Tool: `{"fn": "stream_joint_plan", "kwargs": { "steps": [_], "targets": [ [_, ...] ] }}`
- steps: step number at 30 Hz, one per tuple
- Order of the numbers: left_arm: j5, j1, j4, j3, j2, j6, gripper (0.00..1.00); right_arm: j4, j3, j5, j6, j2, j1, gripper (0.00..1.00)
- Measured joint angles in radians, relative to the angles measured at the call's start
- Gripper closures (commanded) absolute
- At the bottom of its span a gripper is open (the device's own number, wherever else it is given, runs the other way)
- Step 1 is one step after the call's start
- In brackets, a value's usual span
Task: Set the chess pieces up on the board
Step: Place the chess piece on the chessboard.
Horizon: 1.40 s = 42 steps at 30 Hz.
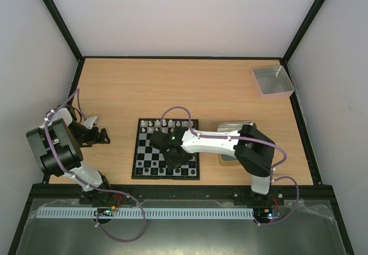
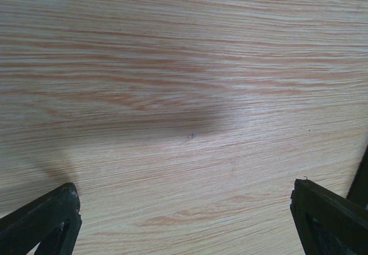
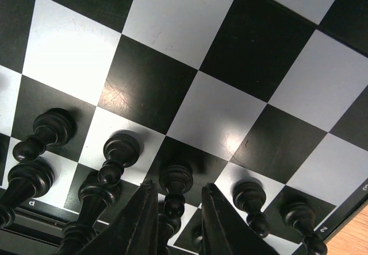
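Wood table (image 1: 172,88) bears the board (image 1: 145,151); right pincer (image 3: 179,187) flanks black piece (image 3: 175,173)

Robotics lab test cell: blank white walls (image 1: 190,14), black frame posts (image 1: 57,18), wooden table (image 1: 190,88), white slotted cable duct (image 1: 172,213)

Table (image 1: 172,88), light wood-grain top enclosed by pale walls with black framing, bearing directly upon it: one small black-and-white chequered board (image 1: 145,151) at centre towards the near edge; one shallow metal tin (image 1: 230,127) just right of it, partly hidden; one grey square tray (image 1: 273,81) in the far right corner.
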Motion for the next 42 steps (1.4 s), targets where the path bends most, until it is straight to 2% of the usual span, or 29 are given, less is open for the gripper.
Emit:
{"fn": "stream_joint_plan", "kwargs": {
  "steps": [25, 42],
  "targets": [
    [0.0, 0.0, 0.0, 0.0, 0.0, 0.0, 0.01, -0.003, 0.02, 0.095, 0.015, -0.003, -0.022, 0.76],
    [-0.001, 0.0, 0.0, 0.0, 0.0, 0.0, 0.01, 0.0, 0.02, 0.051, -0.008, -0.008, -0.029, 0.77]
  ]
}}
